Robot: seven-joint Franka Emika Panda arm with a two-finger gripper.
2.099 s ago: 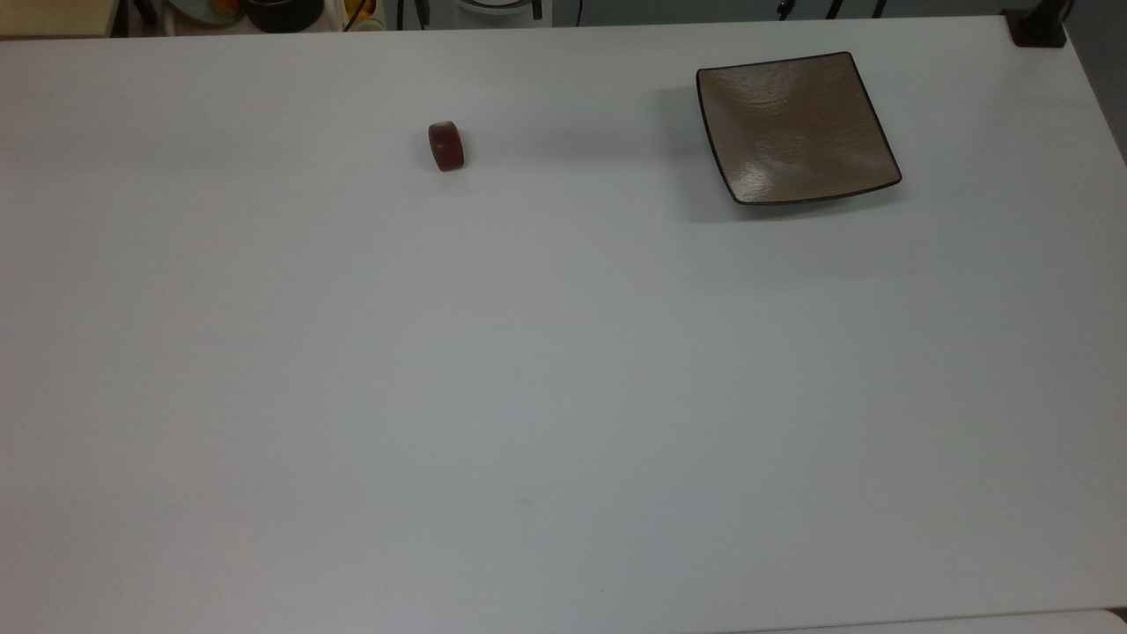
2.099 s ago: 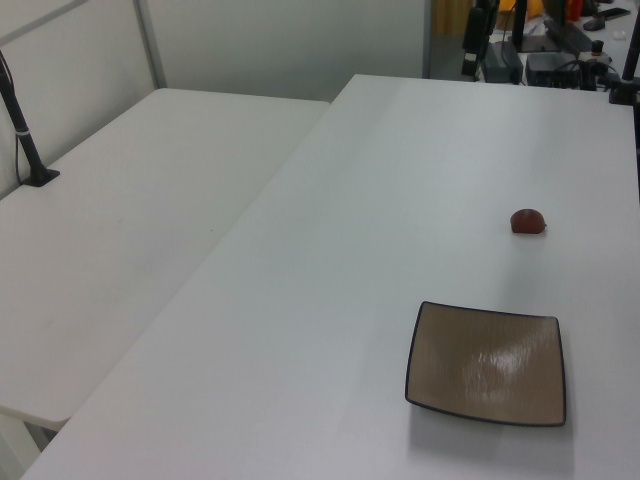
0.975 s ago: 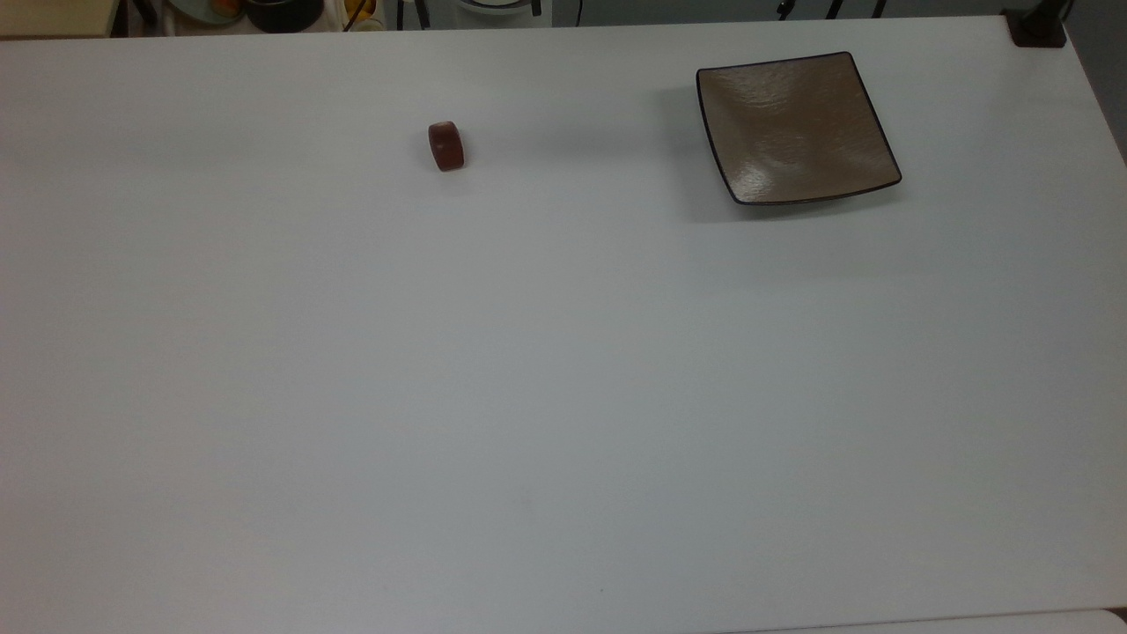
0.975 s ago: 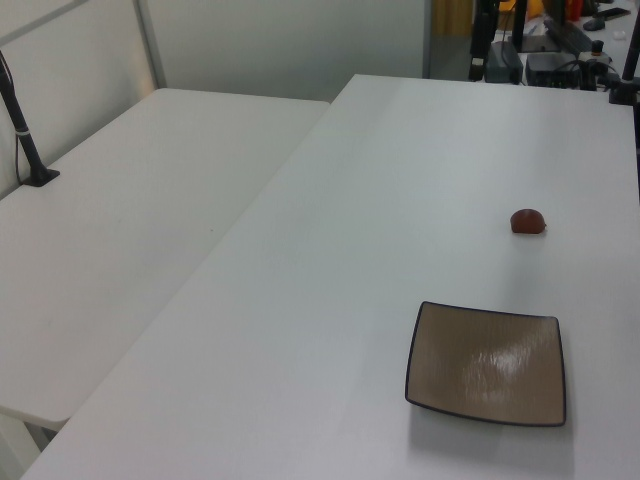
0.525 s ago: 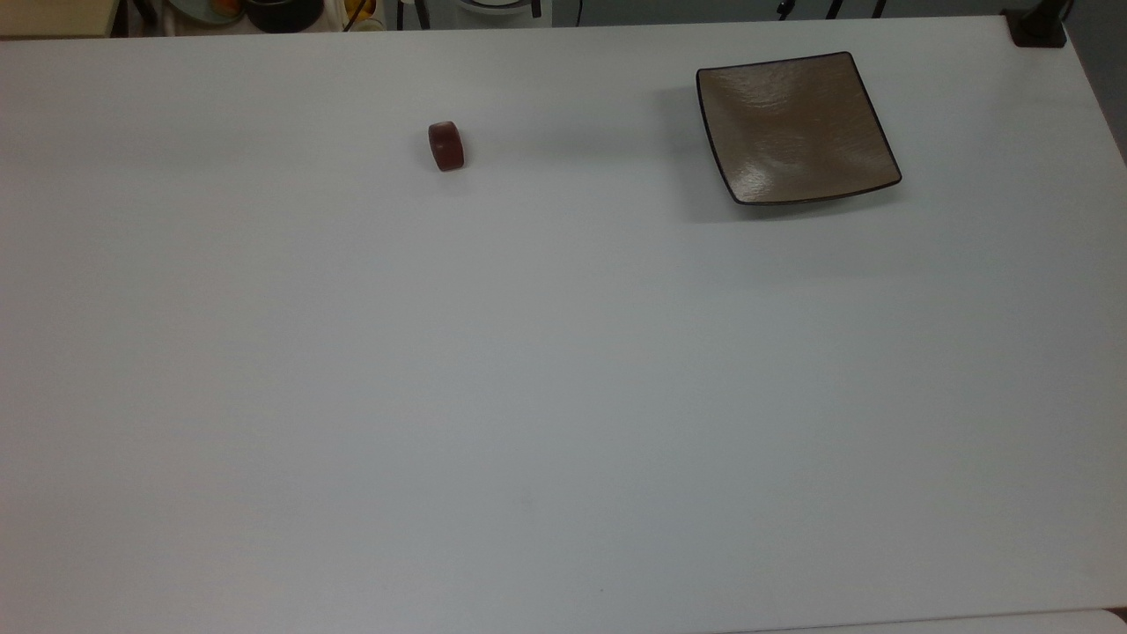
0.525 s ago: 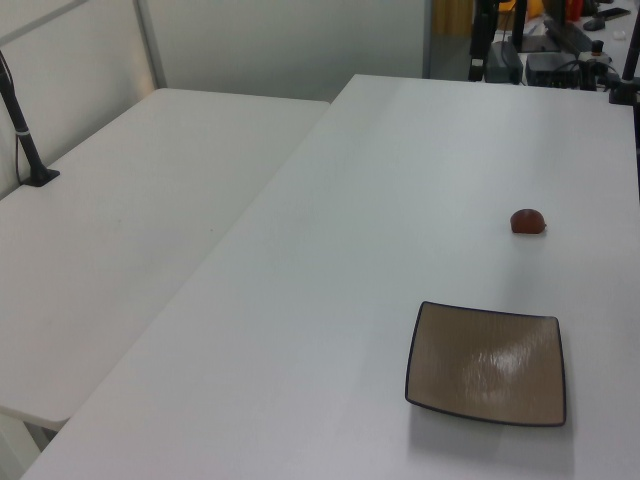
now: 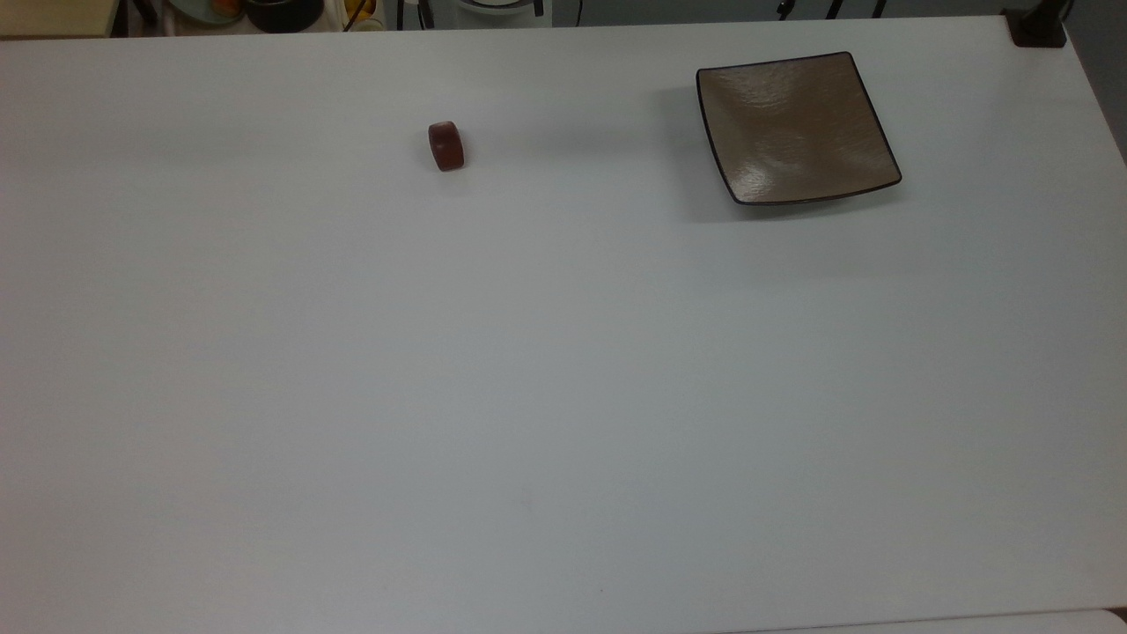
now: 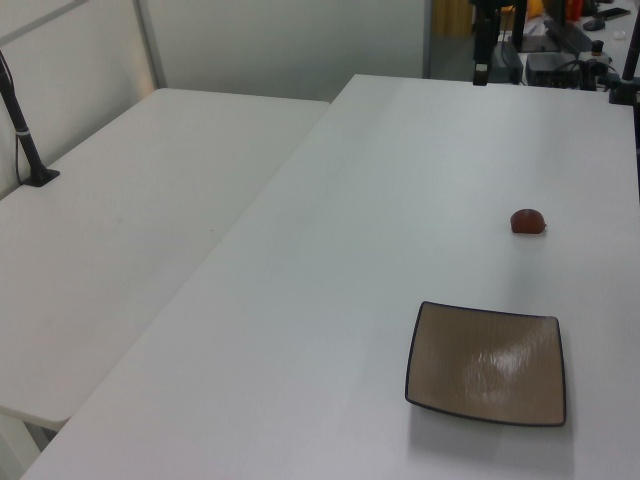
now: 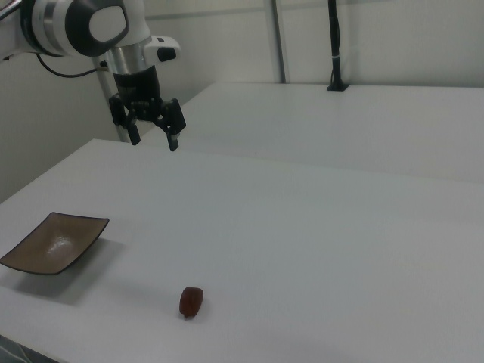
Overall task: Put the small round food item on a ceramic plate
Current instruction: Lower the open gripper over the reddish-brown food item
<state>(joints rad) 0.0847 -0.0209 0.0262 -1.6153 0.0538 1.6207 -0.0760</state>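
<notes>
One small round food item [image 9: 191, 301] lies low in the right view, well apart from the spread-fingered gripper [image 9: 153, 139] upper left; the top view shows the ceramic plate [image 7: 796, 128] square.

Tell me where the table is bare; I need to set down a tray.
Free: the white table from the small reddish-brown food chunk and square tan-brown ceramic plate to the top view's bottom edge, and the gap between them. Nowhere crowded.

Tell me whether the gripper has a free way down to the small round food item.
Probably yes. The gripper, jaws open, hangs above the white table, and nothing stands near the small round food item; the ceramic plate sits well aside.
</notes>
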